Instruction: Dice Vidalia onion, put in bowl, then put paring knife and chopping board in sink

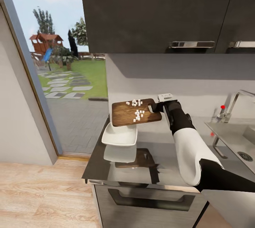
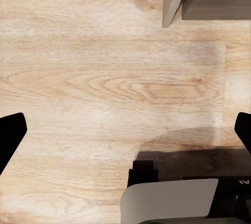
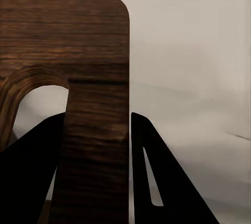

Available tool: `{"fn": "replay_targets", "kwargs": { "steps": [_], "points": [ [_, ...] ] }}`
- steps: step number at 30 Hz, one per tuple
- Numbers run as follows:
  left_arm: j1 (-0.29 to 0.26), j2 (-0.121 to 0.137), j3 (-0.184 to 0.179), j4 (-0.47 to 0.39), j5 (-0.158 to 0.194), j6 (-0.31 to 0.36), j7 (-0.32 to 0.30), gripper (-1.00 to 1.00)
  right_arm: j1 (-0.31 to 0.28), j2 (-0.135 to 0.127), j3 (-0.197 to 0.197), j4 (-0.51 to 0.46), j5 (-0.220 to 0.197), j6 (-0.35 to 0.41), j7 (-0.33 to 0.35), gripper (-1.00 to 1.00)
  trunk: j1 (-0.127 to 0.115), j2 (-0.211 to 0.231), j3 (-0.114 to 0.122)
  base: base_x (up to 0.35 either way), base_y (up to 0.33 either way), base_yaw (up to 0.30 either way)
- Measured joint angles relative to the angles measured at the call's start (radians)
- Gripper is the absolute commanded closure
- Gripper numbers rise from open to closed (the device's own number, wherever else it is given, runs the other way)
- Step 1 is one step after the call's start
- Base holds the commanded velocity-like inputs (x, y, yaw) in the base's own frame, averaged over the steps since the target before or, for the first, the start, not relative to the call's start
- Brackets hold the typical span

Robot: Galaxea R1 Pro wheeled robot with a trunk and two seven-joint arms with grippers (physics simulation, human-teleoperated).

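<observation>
My right gripper (image 1: 155, 107) is shut on the handle end of the brown chopping board (image 1: 124, 114) and holds it in the air, roughly level. Small white dice of the Vidalia onion (image 1: 138, 114) lie scattered on top of it. The white squarish bowl (image 1: 119, 136) sits on the grey countertop (image 1: 166, 164), right under the board's left half. In the right wrist view the fingers (image 3: 157, 172) clamp the board's handle strip (image 3: 97, 145). My left gripper (image 2: 125, 130) hangs open over the wooden floor. The sink (image 1: 235, 134) with its faucet (image 1: 233, 104) lies at the right. The paring knife is out of view.
Dark upper cabinets (image 1: 156, 12) hang above the board. A glass door (image 1: 60, 61) to a garden is at the left. The countertop's left end drops to the wooden floor (image 1: 42, 196). A drawer with a black handle (image 1: 150, 198) is below the counter's front edge.
</observation>
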Motion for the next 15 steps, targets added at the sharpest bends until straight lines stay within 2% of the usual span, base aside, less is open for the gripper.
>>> {"fn": "replay_targets", "kwargs": {
  "steps": [15],
  "points": [
    [0.000, -0.001, 0.000, 0.000, 0.000, 0.000, 0.000, -1.00, 0.000, 0.000, 0.005, 0.004, 0.010, 0.005, -0.022, 1.00, 0.000, 0.000, 0.000, 0.000, 0.000, 0.000]
  ]
}}
